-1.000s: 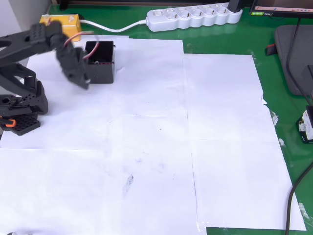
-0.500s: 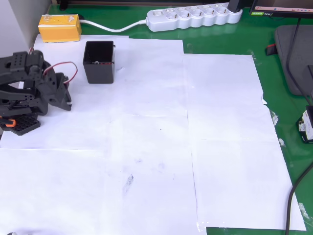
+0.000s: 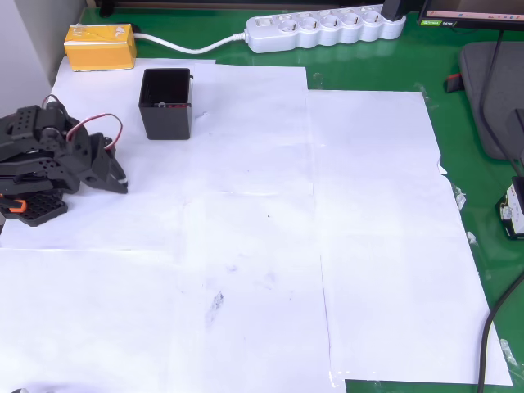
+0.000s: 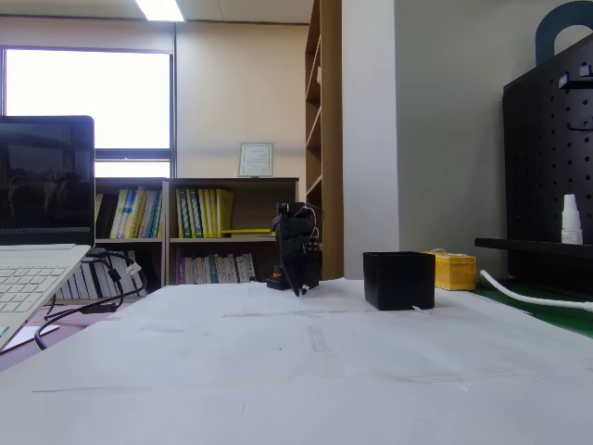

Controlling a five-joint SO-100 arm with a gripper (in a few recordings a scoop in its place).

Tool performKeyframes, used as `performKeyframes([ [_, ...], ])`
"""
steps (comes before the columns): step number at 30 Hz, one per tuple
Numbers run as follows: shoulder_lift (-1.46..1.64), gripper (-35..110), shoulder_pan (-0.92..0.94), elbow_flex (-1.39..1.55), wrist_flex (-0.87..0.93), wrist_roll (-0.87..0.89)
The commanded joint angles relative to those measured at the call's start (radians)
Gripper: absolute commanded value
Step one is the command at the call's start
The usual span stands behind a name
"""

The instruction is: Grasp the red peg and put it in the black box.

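Note:
The black box (image 3: 166, 115) stands open-topped on the white paper at the upper left; in the fixed view the black box (image 4: 398, 280) sits right of centre. A small reddish speck, probably the red peg (image 3: 169, 105), lies inside it against one wall. My gripper (image 3: 119, 180) is folded back beside the arm's base, left of and below the box and well apart from it. Its fingers meet at a point with nothing between them. In the fixed view the gripper (image 4: 298, 286) points down at the table, left of the box.
A yellow block (image 3: 101, 46) lies just beyond the box. A white power strip (image 3: 323, 29) and its cable run along the far edge. White paper sheets (image 3: 270, 246) cover most of the green mat. A laptop (image 4: 42, 232) stands at the left in the fixed view.
The arm has pulled back from over the black box to the left and folded down by its base. Over the last half second the gripper tip settled slightly lower and to the right.

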Motion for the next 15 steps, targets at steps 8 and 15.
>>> performKeyframes([
  [8, -0.112, 0, -0.008, -0.08, 0.092, 0.115],
  [15, -0.112, 0, -0.008, -0.08, 0.092, 0.117],
])
